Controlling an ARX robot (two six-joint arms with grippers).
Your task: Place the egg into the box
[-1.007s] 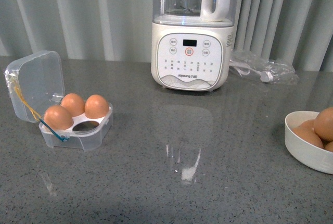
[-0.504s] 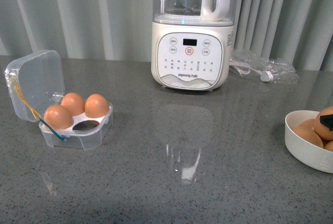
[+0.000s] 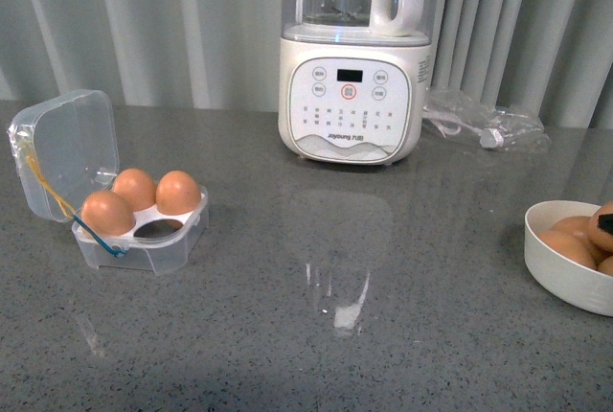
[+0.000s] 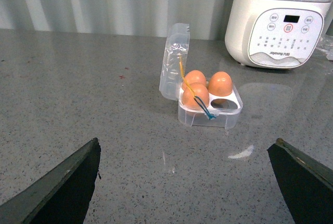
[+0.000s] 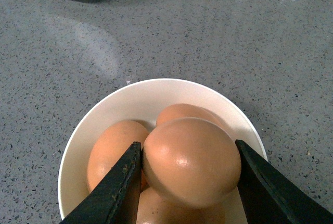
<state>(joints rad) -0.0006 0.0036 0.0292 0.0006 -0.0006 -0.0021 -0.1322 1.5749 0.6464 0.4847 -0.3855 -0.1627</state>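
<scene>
- The right gripper (image 5: 187, 142) is clamped on the egg (image 5: 192, 161), with a dark finger (image 5: 117, 187) pressed against each side of it.
- That egg sits on top of the other eggs (image 5: 112, 156) in the white bowl (image 3: 565, 278). The bowl is at about four o'clock on the grey counter (image 3: 383, 335), at the very edge of the front view.
- The left gripper (image 4: 186, 141) is spread wide and holds nothing. It hangs over bare counter, well apart from the box (image 3: 144, 244).
- The box is at about nine o'clock, with its clear lid (image 3: 67, 153) standing open on the far-left side.
- Three brown eggs (image 3: 134, 190) fill three of its slots. The empty slot (image 3: 158, 230) is at roughly five o'clock within the case.
- A white blender (image 3: 350, 110) stands at twelve o'clock.
- A crumpled plastic bag (image 3: 484, 125) lies near the blender's base, at about two o'clock.
- A pale curtain (image 3: 172, 29) hangs behind it all.
</scene>
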